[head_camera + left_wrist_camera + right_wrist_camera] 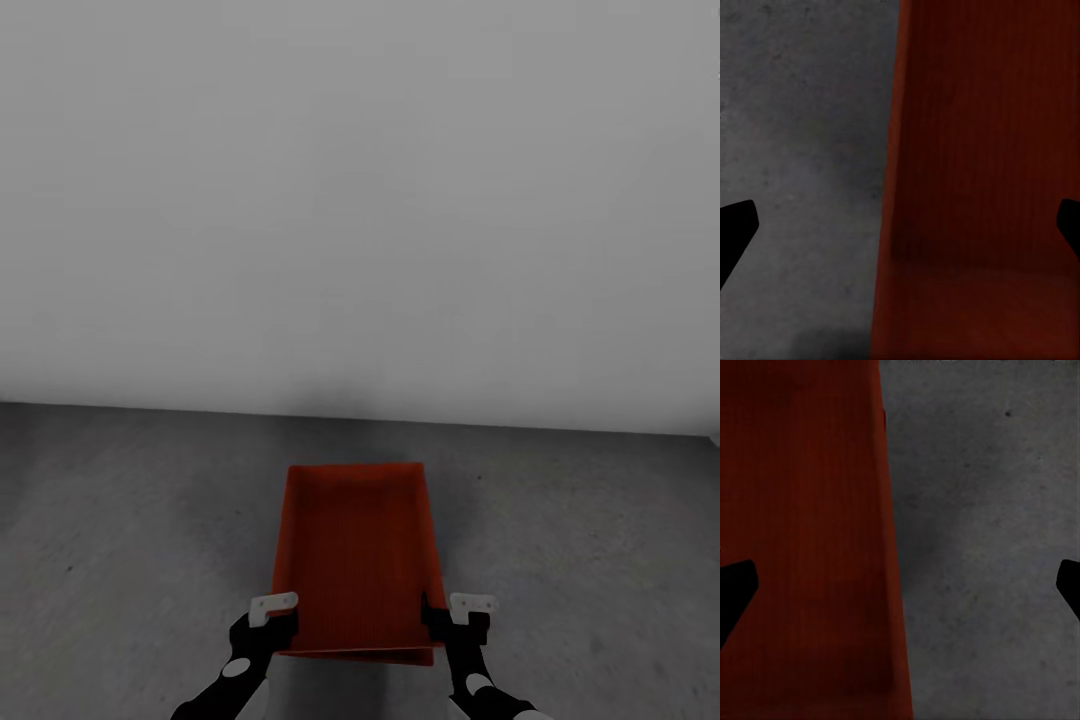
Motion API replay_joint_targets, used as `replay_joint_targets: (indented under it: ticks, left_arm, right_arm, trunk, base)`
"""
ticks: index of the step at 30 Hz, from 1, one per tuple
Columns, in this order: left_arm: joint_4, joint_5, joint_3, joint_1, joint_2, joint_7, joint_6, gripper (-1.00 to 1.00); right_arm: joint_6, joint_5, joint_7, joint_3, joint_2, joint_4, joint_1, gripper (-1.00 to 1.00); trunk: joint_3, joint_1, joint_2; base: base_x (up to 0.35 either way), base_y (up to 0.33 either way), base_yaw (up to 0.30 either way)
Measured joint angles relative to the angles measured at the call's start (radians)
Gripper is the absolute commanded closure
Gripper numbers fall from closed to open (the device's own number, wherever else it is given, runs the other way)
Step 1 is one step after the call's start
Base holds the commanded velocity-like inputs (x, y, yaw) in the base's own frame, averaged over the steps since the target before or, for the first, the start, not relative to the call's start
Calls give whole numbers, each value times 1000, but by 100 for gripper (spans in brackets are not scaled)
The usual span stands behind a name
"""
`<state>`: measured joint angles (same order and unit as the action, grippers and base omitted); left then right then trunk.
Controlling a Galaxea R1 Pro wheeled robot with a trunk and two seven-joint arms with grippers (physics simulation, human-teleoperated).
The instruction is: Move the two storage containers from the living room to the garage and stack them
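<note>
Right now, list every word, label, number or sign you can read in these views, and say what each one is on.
None. The orange-red rectangular storage container, the dark grey concrete floor and the plain pale grey wall carry no text, labels or markings.

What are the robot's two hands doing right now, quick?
Left gripper: open, its fingers straddling the left wall of the storage container.
Right gripper: open, straddling the container's right wall.
</note>
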<state>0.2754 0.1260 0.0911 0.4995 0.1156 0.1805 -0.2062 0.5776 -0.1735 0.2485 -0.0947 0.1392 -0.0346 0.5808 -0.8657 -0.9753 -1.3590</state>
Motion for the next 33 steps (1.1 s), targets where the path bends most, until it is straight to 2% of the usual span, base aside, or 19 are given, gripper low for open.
replay_joint_targets:
  ticks: [14,33]
  left_arm:
    - [-1,5,0,0,-1,-9,-49,-100]
    - [-2,6,1,-1,0,-8,-52,-100]
  right_arm:
    - [1,-1,0,0,0,0,0,-100]
    - [1,-3,-2,0,0,0,0,-100]
  trunk:
    - [44,54,98]
    - [103,127,231]
  base:
    - [0,0,0]
    - [0,0,0]
